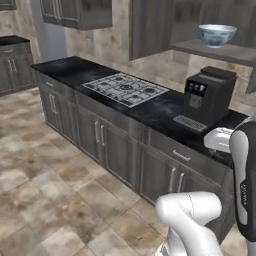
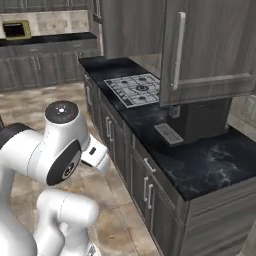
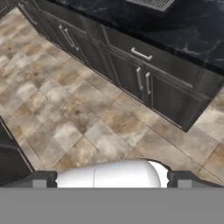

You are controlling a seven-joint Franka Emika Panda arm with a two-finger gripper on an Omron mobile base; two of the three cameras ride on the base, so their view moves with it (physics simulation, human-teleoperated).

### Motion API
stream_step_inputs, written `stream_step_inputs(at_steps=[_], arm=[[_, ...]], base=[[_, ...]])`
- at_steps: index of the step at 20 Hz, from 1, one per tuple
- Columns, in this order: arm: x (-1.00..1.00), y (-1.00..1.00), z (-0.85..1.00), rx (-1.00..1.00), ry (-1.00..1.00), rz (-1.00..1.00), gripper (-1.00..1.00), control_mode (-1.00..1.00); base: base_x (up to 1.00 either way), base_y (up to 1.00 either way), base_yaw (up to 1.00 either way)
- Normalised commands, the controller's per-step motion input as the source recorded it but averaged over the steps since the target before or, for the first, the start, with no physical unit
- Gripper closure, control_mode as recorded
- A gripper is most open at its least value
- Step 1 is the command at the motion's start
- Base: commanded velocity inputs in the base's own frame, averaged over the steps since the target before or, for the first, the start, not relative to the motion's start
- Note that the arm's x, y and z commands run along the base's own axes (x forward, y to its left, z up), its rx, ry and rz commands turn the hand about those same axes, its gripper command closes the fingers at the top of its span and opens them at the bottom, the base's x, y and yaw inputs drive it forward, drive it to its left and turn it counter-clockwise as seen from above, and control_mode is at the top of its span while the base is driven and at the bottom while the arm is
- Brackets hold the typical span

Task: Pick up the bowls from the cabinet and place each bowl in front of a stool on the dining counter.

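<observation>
Blue-pattern bowl (image 1: 217, 35) upright on the grey shelf (image 1: 220, 51) of the open cabinet (image 1: 150, 27), above and behind the black coffee machine (image 1: 207, 95) on the hob counter (image 1: 150, 107). Gripper (image 3: 112, 180) low over the tiled floor (image 3: 78, 118), near the base cupboards (image 3: 144, 78), well apart from the bowl; finger tips (image 3: 41, 179) at opposite edges of hand view, so jaws fully spread w/ nothing between them. Gas hob (image 1: 126, 89) left of the machine.
</observation>
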Motion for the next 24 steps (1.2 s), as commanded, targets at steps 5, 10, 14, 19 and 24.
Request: stream_step_inputs(at_steps=[5,10,14,19,24], arm=[[0.0,0.0,0.0,0.0,0.0,0.0,-1.0,1.0],[0.0,0.0,0.0,0.0,0.0,0.0,-1.0,1.0],[0.0,0.0,0.0,0.0,0.0,0.0,-1.0,1.0],[0.0,0.0,0.0,0.0,0.0,0.0,-1.0,1.0],[0.0,0.0,0.0,0.0,0.0,0.0,-1.0,1.0]], base=[[0.55,0.55,-0.47],[0.42,0.56,-0.55],[0.39,0.64,-0.57],[0.43,0.62,-0.54],[0.45,0.36,-0.42]])
